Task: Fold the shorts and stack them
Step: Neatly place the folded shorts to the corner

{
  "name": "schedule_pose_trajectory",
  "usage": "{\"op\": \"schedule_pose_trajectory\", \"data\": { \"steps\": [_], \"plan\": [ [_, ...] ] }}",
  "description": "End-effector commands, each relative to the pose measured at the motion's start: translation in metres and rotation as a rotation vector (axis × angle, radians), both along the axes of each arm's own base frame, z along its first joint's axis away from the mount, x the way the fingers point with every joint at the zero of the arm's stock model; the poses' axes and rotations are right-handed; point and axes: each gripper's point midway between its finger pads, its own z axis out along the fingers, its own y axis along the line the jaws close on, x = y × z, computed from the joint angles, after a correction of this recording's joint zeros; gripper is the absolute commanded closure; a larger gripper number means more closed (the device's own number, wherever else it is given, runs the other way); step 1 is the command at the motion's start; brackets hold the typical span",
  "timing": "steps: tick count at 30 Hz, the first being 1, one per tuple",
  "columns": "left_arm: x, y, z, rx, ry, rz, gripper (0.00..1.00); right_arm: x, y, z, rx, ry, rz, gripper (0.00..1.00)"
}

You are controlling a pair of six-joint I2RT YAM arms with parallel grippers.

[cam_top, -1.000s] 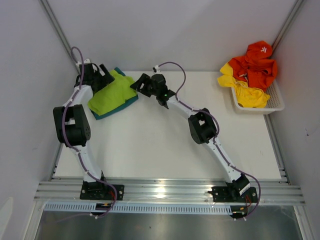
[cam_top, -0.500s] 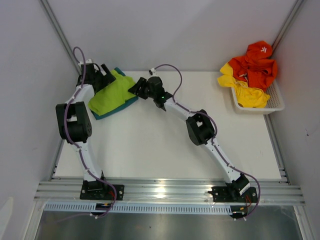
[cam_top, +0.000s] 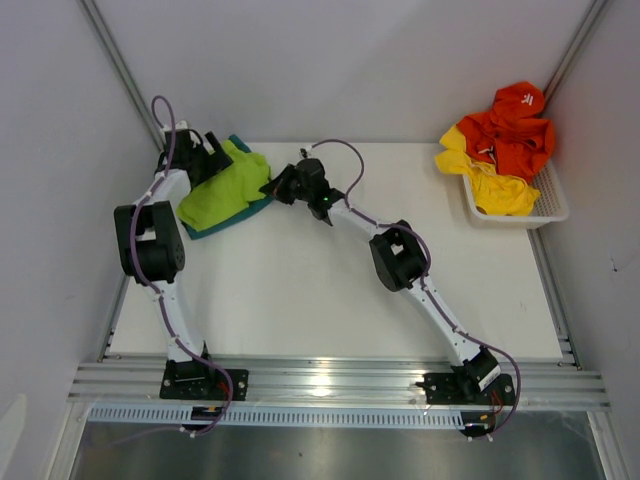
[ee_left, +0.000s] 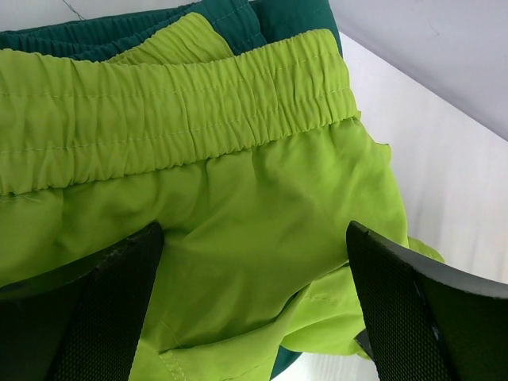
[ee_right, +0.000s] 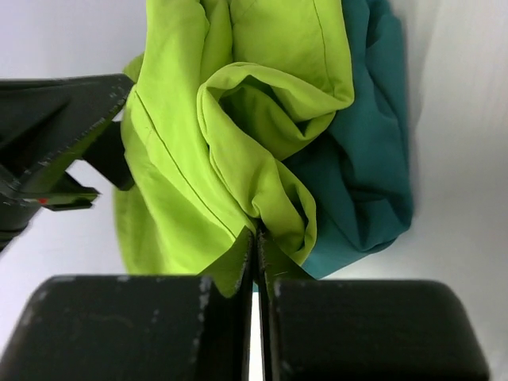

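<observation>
At the bench's (cam_top: 330, 290) far left corner the lime shorts (cam_top: 225, 190) lie on the teal shorts (ee_right: 373, 159). Both look light, limp and slippery, so they are best taken at the elastic waistband. The right end effector (ee_right: 255, 238) is closed, pinching a lime fold, and the left end effector (ee_left: 254, 230) gapes wide over the waistband. The teal pair is mostly covered, and how many layers the pinch holds is hidden
</observation>
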Motion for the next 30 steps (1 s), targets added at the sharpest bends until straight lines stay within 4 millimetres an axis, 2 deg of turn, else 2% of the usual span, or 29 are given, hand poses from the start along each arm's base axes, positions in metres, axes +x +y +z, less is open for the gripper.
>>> {"op": "schedule_pose_trajectory", "data": {
  "steps": [1,5,7,8,10,14,17,19,20,21,22,24,25,26,27,28,29,30],
  "plan": [
    [0.014,0.003,0.016,0.055,-0.054,-0.008,0.01,-0.006,0.009,0.057,0.171,0.070,0.031,1.00],
    [0.014,0.006,0.015,0.094,-0.047,0.000,0.02,-0.004,0.005,0.071,0.293,0.191,0.049,1.00],
    [0.014,0.008,0.017,0.130,-0.046,0.010,0.02,-0.007,0.005,0.071,0.333,0.244,0.084,1.00],
    [0.015,0.009,0.019,0.148,-0.047,0.014,0.01,-0.007,0.003,0.078,0.365,0.271,0.095,1.00],
    [0.015,0.009,0.018,0.161,-0.043,0.015,0.02,-0.007,0.000,0.089,0.380,0.270,0.101,1.00],
    [0.015,0.009,0.019,0.190,-0.041,0.019,0.01,-0.011,-0.002,0.094,0.381,0.325,0.101,1.00],
    [0.015,0.007,0.019,0.198,-0.038,0.011,0.02,-0.013,-0.005,0.070,0.346,0.387,0.087,1.00],
    [0.014,0.012,0.018,0.222,-0.031,0.031,0.02,-0.007,-0.015,0.043,0.250,0.395,0.041,1.00],
    [0.015,0.009,0.021,0.229,-0.035,0.027,0.02,-0.005,-0.019,0.042,0.220,0.376,0.025,1.00],
    [0.014,0.010,0.019,0.238,-0.030,0.028,0.02,0.003,-0.025,0.035,0.162,0.317,-0.007,0.97],
    [0.014,0.010,0.018,0.248,-0.027,0.032,0.01,0.002,-0.031,0.022,0.098,0.348,-0.035,0.85],
    [0.014,0.010,0.020,0.256,-0.026,0.033,0.01,0.013,-0.042,0.013,0.018,0.300,-0.097,0.67],
    [0.014,0.009,0.019,0.258,-0.025,0.030,0.02,0.012,-0.049,0.006,-0.056,0.284,-0.104,0.54],
    [0.014,0.007,0.019,0.261,-0.022,0.029,0.01,0.016,-0.054,0.004,-0.081,0.272,-0.125,0.48],
    [0.014,0.007,0.020,0.261,-0.023,0.030,0.02,0.018,-0.059,0.001,-0.089,0.272,-0.127,0.36],
    [0.013,0.006,0.022,0.258,-0.025,0.029,0.02,0.018,-0.063,-0.008,-0.096,0.272,-0.126,0.29],
    [0.011,0.005,0.021,0.254,-0.020,0.031,0.02,0.018,-0.065,-0.006,-0.098,0.262,-0.126,0.23],
    [0.010,0.005,0.034,0.245,-0.049,0.042,0.01,0.021,-0.068,0.007,-0.097,0.232,-0.140,0.20]
  ]
}}
